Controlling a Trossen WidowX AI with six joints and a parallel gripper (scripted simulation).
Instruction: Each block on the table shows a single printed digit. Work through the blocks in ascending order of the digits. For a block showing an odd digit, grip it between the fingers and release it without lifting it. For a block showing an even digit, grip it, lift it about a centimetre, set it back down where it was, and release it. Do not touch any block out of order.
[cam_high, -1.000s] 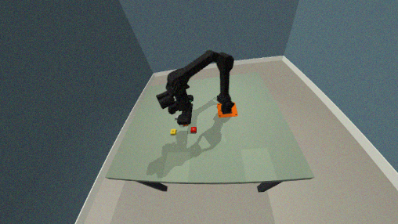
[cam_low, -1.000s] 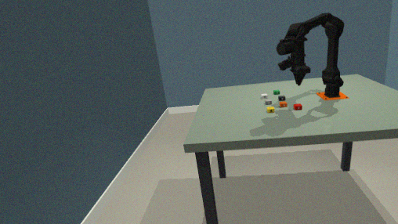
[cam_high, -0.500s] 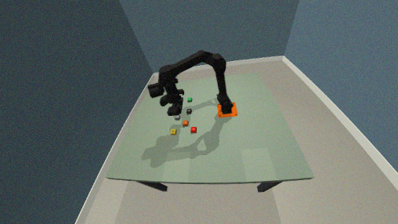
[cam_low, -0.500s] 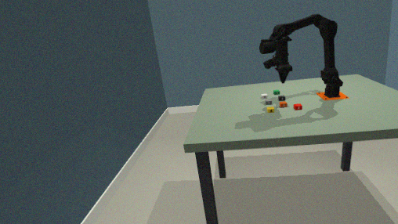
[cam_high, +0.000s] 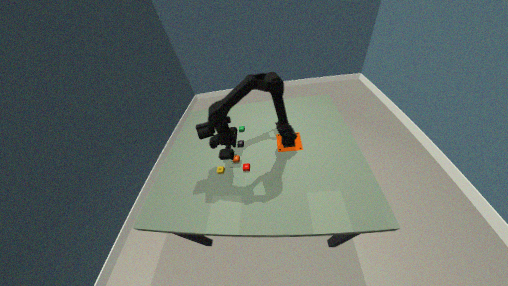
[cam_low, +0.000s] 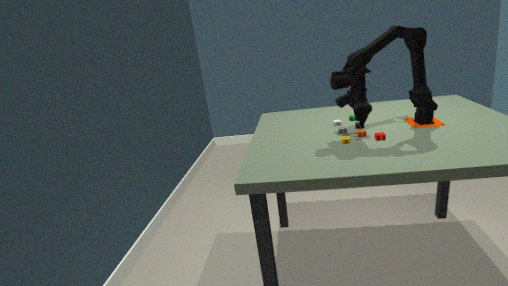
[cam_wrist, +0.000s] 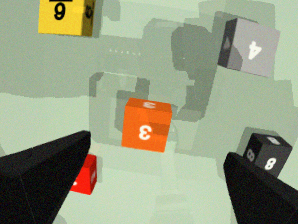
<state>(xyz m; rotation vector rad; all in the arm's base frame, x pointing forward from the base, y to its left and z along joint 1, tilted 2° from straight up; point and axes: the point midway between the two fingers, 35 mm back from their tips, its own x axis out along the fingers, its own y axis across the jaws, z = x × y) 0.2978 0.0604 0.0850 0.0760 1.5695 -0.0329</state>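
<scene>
"Wrist view: how's the gripper (cam_high: 227, 156) (cam_low: 363, 125) (cam_wrist: 158, 149)?"

"Fingers wide apart, nothing between them."

"And the orange 3 block (cam_high: 236, 159) (cam_low: 361, 133) (cam_wrist: 144, 132)?"

"On the table (cam_high: 300, 210) (cam_low: 380, 175) (cam_wrist: 30, 117), yellow block (cam_high: 220, 170) (cam_low: 345, 140) (cam_wrist: 62, 17) at its eleven o'clock."

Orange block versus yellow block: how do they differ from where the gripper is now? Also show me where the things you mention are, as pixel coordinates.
The orange block (cam_high: 236, 159) (cam_low: 361, 133) (cam_wrist: 144, 131) shows a 3; the yellow block (cam_high: 220, 170) (cam_low: 345, 140) (cam_wrist: 62, 20) shows a 6 or 9, I can't tell which. In the wrist view, the orange one is whole and near the middle, the yellow one cut off at the top edge. Both rest on the table (cam_high: 310, 215) (cam_low: 295, 165).
</scene>
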